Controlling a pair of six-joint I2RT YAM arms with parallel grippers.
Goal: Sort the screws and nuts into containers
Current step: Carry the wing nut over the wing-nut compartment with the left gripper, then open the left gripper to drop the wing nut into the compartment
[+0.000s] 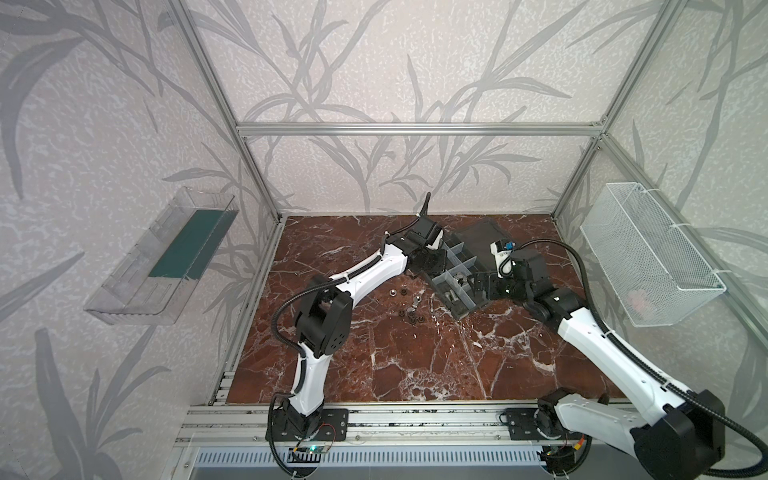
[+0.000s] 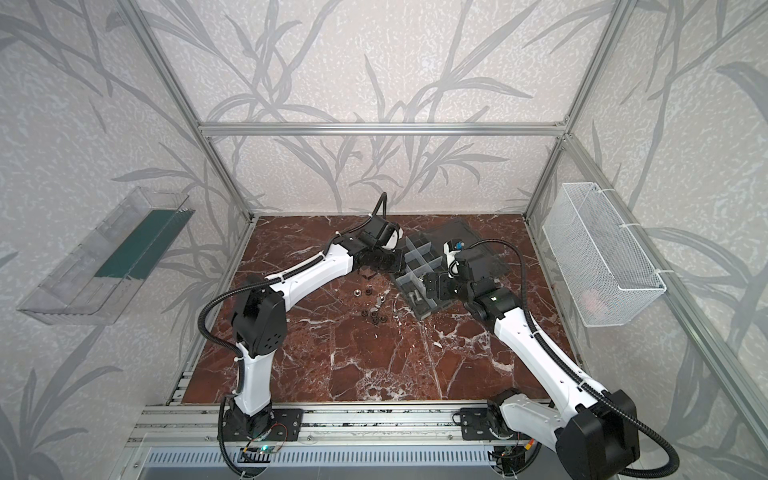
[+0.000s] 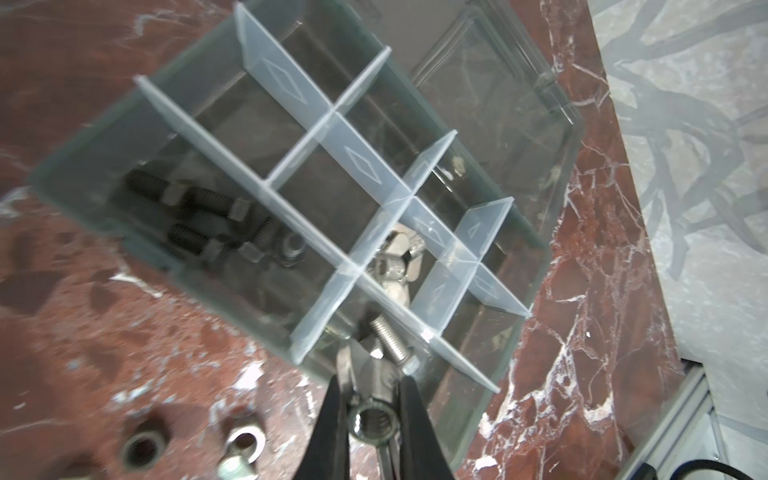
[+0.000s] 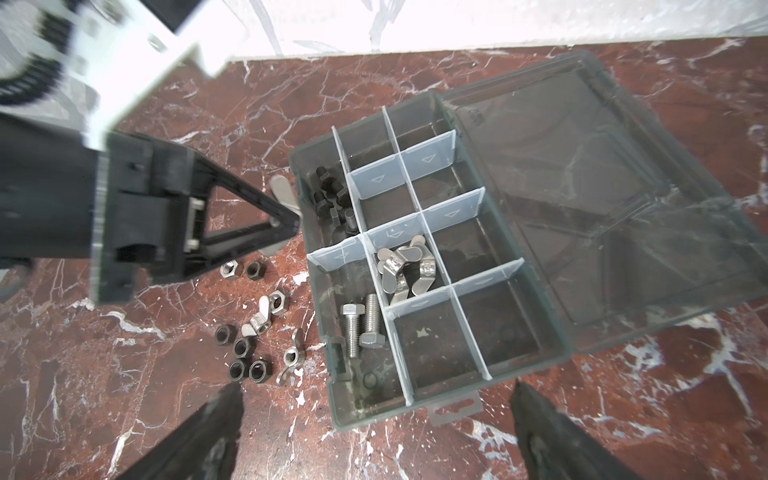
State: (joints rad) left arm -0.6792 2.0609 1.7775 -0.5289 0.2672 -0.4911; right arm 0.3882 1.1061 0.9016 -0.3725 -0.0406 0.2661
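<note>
A dark-grey organizer box lies open on the red marble tabletop, toward 2 o'clock from the table's middle in both top views. Its lid lies flat at the box's 1 o'clock, and its translucent dividers are stamped with small triangles; an embossed mark on the lid is too blurred to read. Two silver screws lie side by side in a corner compartment, dark screws are heaped in the next compartment along the same wall, and silver wing nuts fill a middle one. At the box's 8 o'clock, just beside it, loose nuts in silver and black are scattered on the marble. The left gripper is pressed together on a single wing nut, just outside the box wall beside the dark screws. The right gripper, fingers spread wide, hangs above the box's 4 o'clock edge. A white wire-mesh basket hangs on the side wall at 3 o'clock, and a clear tray with a green base is mounted on the opposite wall at 9 o'clock.
</note>
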